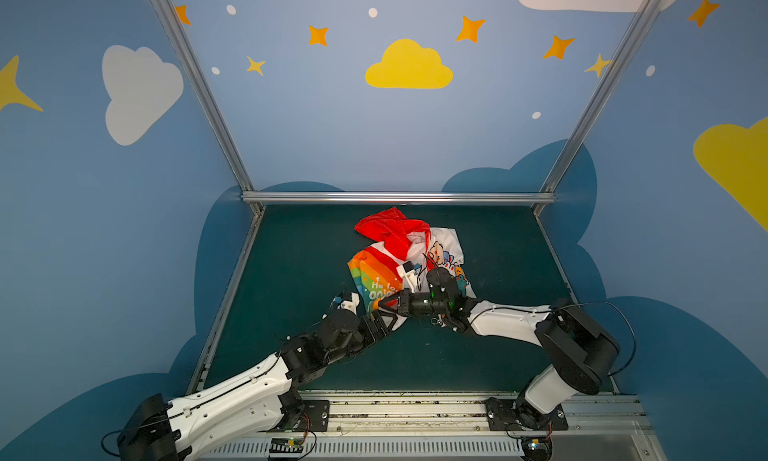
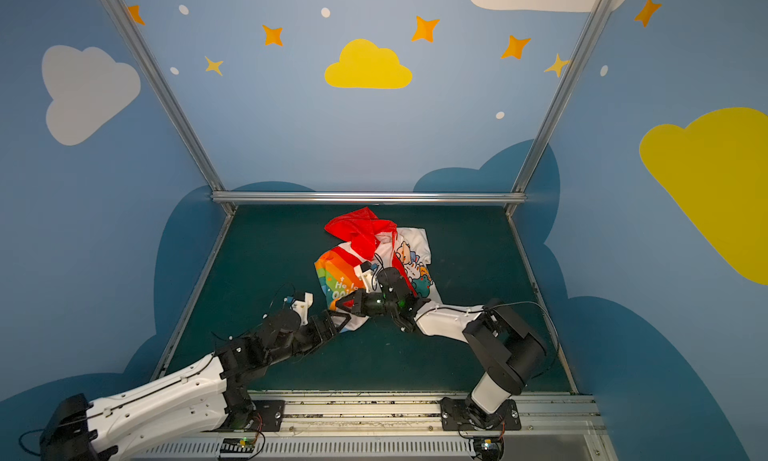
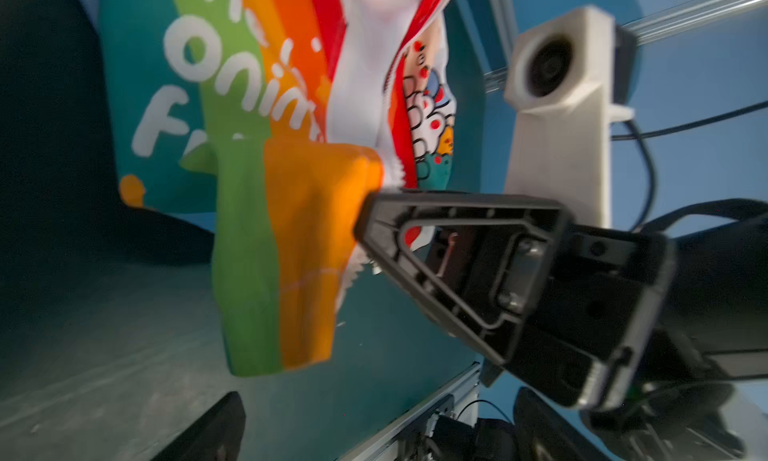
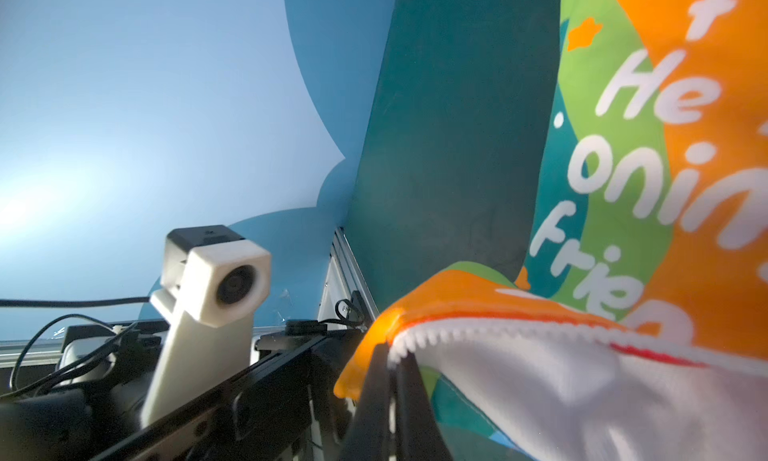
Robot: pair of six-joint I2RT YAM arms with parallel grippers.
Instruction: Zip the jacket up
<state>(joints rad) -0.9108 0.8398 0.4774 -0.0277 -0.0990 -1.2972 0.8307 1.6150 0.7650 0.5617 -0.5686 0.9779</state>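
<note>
Your jacket [image 1: 415, 263] lies crumpled near the middle of the dark green tabletop [image 1: 291, 272], toward the far rail, with its red hood [image 1: 388, 228] bunched at the far end and the rainbow panel with white lettering facing up on the left in both top views. Your right pincer [image 4: 390, 357] reaches across to the jacket's near edge and is clamped tight on the bottom corner of the orange front panel, right where the white zipper teeth [image 4: 436, 334] begin; that corner is raised off the tabletop. The zipper is undone, the two front edges lying apart. Your left pincer [image 1: 383, 319] sits just beside the right one with its jaws spread wide, gripping nothing, the lifted corner hanging just in front of it.
</note>
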